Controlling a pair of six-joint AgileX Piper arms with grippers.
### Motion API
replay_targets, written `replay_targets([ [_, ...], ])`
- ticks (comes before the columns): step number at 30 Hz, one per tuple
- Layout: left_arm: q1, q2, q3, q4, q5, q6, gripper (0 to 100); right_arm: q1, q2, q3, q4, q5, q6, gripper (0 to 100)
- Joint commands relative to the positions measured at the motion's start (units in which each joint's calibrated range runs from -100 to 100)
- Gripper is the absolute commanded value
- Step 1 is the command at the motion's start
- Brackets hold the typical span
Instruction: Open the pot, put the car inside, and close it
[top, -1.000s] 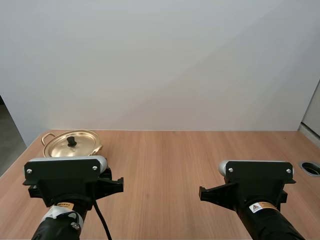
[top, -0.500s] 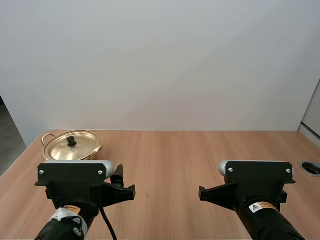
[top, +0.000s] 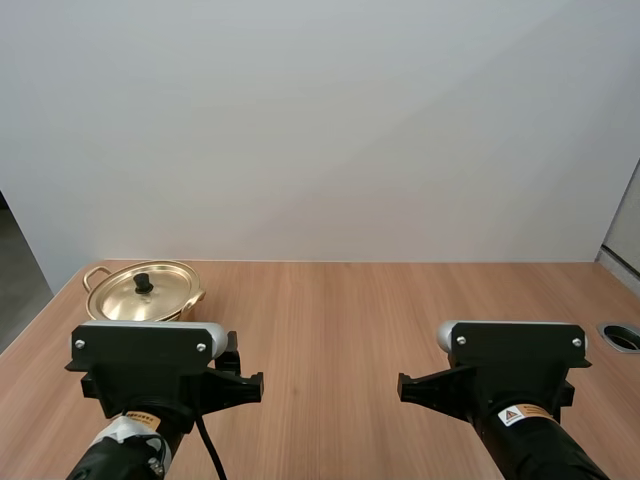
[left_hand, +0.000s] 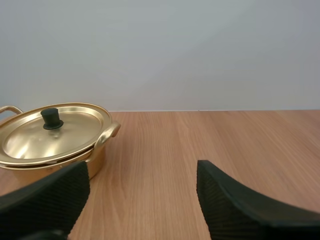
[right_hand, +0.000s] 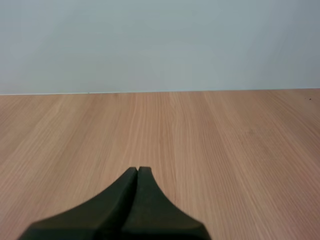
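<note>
Your left gripper (left_hand: 142, 174) shifted slightly, fingers spread wide, near gold pot (left_hand: 97, 156); lid (left_hand: 30, 141) unlifted. Right gripper (right_hand: 137, 171) pressed together.

The pot (left_hand: 95, 161) sits at the far left corner of the desk (top: 350, 320), close to the wall (top: 320, 120) behind it. Its lid (left_hand: 30, 140) rests on top, with the knob (left_hand: 51, 118) at the lid's middle. The left arm (top: 150, 365) stands at the near left, just in front of the pot. The right arm (top: 515, 365) stands at the near right, well apart from both. The left end effector (left_hand: 142, 175) hangs low over the desk, with the pot ahead and to its left. The right end effector (right_hand: 137, 172) also hangs low, facing the wall. A round opening (top: 622, 336) lies in the desk at its right edge, beside the right arm.
</note>
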Motion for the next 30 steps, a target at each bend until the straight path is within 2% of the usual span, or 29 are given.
replay_targets([
  [1, -0.02, 0.00, 0.00, 1.26, -0.65, -0.52, 100, 0.01, 0.02, 0.00, 0.05, 0.05, 0.01, 0],
  [3, -0.02, 0.00, 0.00, 3.54, -0.81, -2.23, 100, 0.01, 0.02, 0.00, 0.05, 0.05, 0.01, 0],
  [4, -0.02, 0.00, 0.00, 4.39, -0.81, -3.09, 90, 0.01, 0.02, 0.00, 0.05, 0.05, 0.01, 0],
  [5, -0.02, 0.00, 0.00, 4.59, -0.81, -3.28, 69, 0.01, 0.02, 0.00, 0.05, 0.05, 0.01, 0],
  [7, -0.02, 0.00, 0.00, 4.59, -1.02, -3.28, 16, 0.01, 0.02, 0.00, 0.05, 0.05, 0.01, 0],
  [8, -0.02, 0.00, 0.00, 5.54, -1.23, -2.98, 1, 0.01, 0.02, 0.00, 0.05, 0.05, 0.01, 0],
  [11, -0.02, 0.00, 0.00, 12.07, -1.04, -4.05, 1, 0.01, 0.02, 0.00, 0.05, 0.05, 0.01, 0],
  [13, -0.02, 0.00, 0.00, 16.32, -1.66, -8.73, 1, 0.01, 0.02, 0.00, 0.05, 0.05, 0.01, 0],
  [19, -0.02, 0.00, 0.00, 14.85, -1.39, -18.56, 0, 0.01, 0.02, 0.00, 0.05, 0.05, 0.01, 0],
  [30, -0.02, 0.00, 0.00, 14.97, -1.39, -18.66, 0, 0.01, 0.02, 0.00, 0.05, 0.05, 0.01, 0],
])
